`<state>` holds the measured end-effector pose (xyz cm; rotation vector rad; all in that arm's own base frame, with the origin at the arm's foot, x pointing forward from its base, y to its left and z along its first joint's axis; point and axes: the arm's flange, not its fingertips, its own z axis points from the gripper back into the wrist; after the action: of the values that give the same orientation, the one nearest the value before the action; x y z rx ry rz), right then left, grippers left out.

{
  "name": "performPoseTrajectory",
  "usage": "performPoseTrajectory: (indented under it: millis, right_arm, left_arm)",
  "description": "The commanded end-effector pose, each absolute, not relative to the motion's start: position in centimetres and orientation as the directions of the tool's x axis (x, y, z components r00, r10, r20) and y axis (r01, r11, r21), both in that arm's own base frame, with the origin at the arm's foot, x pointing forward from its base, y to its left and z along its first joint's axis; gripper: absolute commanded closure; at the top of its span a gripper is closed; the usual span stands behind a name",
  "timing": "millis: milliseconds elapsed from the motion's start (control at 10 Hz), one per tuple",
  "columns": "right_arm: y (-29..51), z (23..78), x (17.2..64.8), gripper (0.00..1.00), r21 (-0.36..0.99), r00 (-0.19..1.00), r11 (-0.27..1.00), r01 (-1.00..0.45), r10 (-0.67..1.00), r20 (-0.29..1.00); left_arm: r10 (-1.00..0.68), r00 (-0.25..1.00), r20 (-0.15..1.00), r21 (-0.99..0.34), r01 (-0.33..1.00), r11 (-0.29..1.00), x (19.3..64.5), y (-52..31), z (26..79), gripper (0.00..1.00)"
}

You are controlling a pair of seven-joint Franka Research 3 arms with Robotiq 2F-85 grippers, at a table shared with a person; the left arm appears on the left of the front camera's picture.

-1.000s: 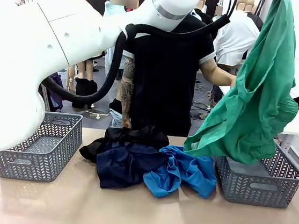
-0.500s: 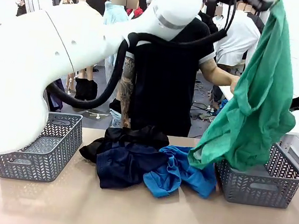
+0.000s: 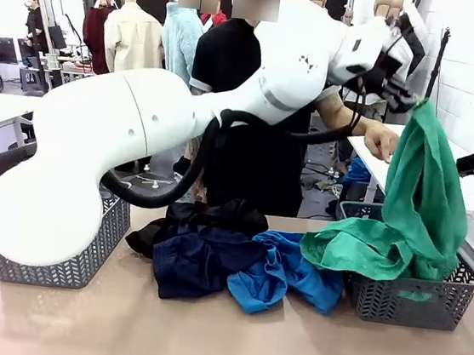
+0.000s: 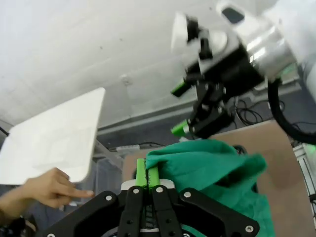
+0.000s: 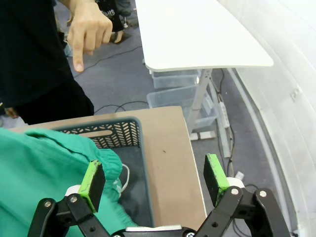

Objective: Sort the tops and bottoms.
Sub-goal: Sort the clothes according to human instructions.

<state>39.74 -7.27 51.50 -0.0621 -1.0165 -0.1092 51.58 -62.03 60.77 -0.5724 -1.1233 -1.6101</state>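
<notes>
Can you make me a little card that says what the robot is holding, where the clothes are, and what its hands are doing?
left gripper: shut on the green garment
green garment: draped over the right basket
right gripper: open, holding nothing
on the table: black garment, navy garment, blue garment

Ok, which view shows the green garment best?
Front view: the green garment hangs from the shut left claw into the right basket. Left wrist shows the pinched fold; right wrist, an edge over the basket.
</notes>
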Motion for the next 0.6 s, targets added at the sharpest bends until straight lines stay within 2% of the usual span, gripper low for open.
performPoseTrajectory:
  millis: [0, 200, 300, 500]
  right_arm:
    - [-7.3, 51.4, 39.8, 0.00, -0.001, 0.527, 0.993, 0.119, -0.063, 0.847]
    - [-7.3, 51.4, 39.8, 0.00, -0.001, 0.527, 0.993, 0.119, -0.063, 0.847]
    - [-7.3, 51.4, 39.8, 0.00, -0.001, 0.527, 0.993, 0.119, -0.063, 0.847]
    - [-7.3, 51.4, 39.8, 0.00, -0.001, 0.527, 0.993, 0.119, -0.063, 0.847]
  left_arm:
    - [-0.552, -0.264, 0.791, 0.295, 0.955, -0.035, 66.1, -75.9, 64.4, 1.00]
    - [-0.615, -0.209, 0.760, 0.300, 0.953, 0.048, 68.0, -72.7, 61.5, 1.00]
    - [-0.630, -0.153, 0.762, 0.258, 0.963, 0.078, 68.6, -71.5, 60.2, 1.00]
    - [-0.629, -0.036, 0.776, 0.090, 0.995, 0.054, 68.2, -70.1, 56.4, 1.00]
